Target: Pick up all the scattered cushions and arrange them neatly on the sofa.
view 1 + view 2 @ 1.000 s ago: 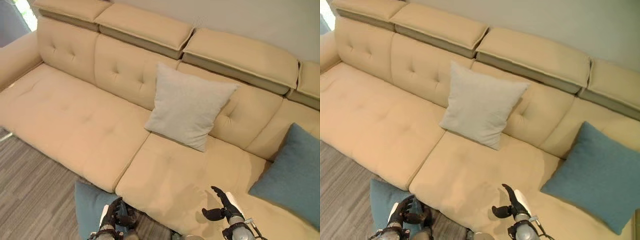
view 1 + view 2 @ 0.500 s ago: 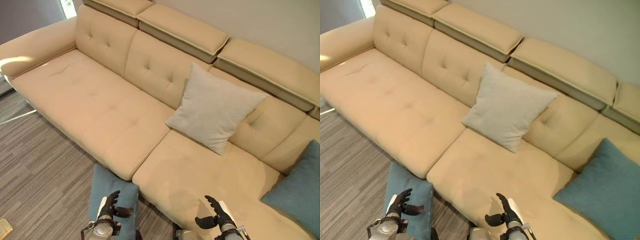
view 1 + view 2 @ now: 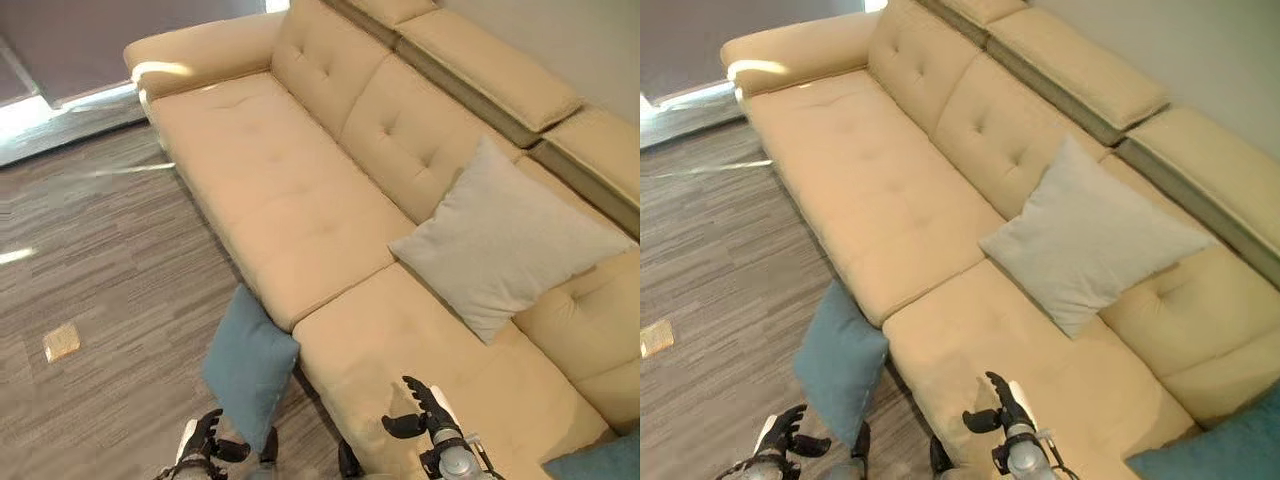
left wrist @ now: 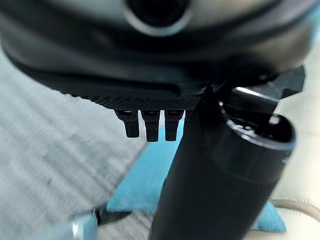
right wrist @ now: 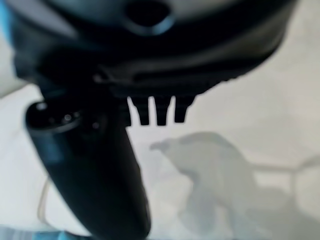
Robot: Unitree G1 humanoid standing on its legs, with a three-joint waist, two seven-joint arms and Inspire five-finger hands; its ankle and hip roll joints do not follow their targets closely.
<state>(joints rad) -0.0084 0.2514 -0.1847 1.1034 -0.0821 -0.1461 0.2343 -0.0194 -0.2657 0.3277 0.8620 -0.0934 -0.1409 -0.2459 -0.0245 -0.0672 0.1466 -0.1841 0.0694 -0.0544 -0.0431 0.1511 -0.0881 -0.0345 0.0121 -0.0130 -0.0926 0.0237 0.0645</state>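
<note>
A blue cushion [image 3: 248,365] stands on the floor, leaning against the front of the beige sofa [image 3: 280,190]. My left hand [image 3: 205,445] hangs open just left of its lower corner, apart from it; past that hand's fingers [image 4: 147,125] the blue cushion [image 4: 142,187] shows on the floor. A light grey cushion [image 3: 505,240] leans on the sofa's backrest. A second blue cushion [image 3: 1230,450] lies on the seat at the far right. My right hand [image 3: 425,415] hovers open over the seat's front edge, holding nothing, with bare seat [image 5: 240,150] beyond its fingers [image 5: 157,112].
Grey striped floor [image 3: 90,260] spreads to the left of the sofa, with a small tan card [image 3: 62,342] lying on it. The sofa's left seat [image 3: 270,170] and armrest [image 3: 200,55] carry nothing. Bright light falls on the floor at the far left.
The camera has swung left, so the whole scene has shifted right. My left hand now sits lower, left of the floor cushion's lower corner. The right hand stays open over the seat.
</note>
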